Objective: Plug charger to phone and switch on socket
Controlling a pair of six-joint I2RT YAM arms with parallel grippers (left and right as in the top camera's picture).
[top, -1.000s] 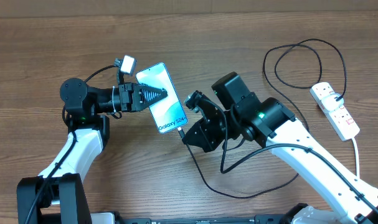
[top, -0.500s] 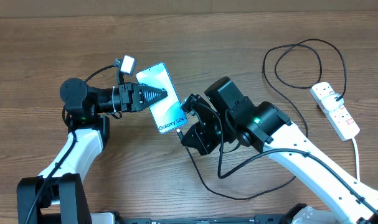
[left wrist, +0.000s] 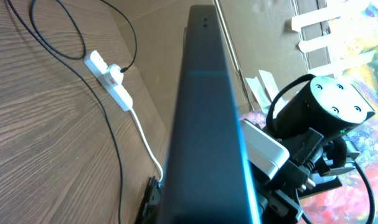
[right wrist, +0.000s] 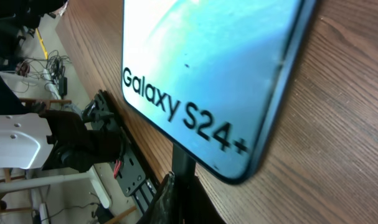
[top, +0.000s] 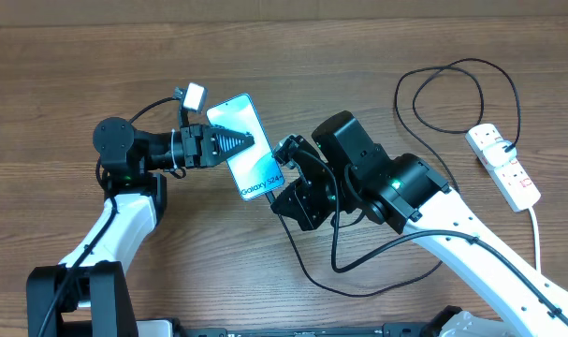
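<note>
The phone (top: 246,147), light blue screen reading "Galaxy S24+", lies tilted left of centre. My left gripper (top: 229,143) is shut on the phone's left long edge; in the left wrist view the phone's dark edge (left wrist: 204,124) fills the middle. My right gripper (top: 285,190) is shut on the charger's black plug tip (right wrist: 184,163), which meets the phone's bottom edge (right wrist: 238,171). The thin black charger cable (top: 307,267) loops along the table to the white socket strip (top: 504,167) at the far right, also seen in the left wrist view (left wrist: 111,79).
The black cable makes a big loop (top: 457,98) at the back right beside the strip. The strip's thick white cord (top: 536,229) runs toward the front right edge. Both arms crowd the middle of the wooden table (top: 59,84).
My right gripper with the plug tip has shifted slightly against the phone's bottom end. The phone and left gripper have nudged slightly right.
</note>
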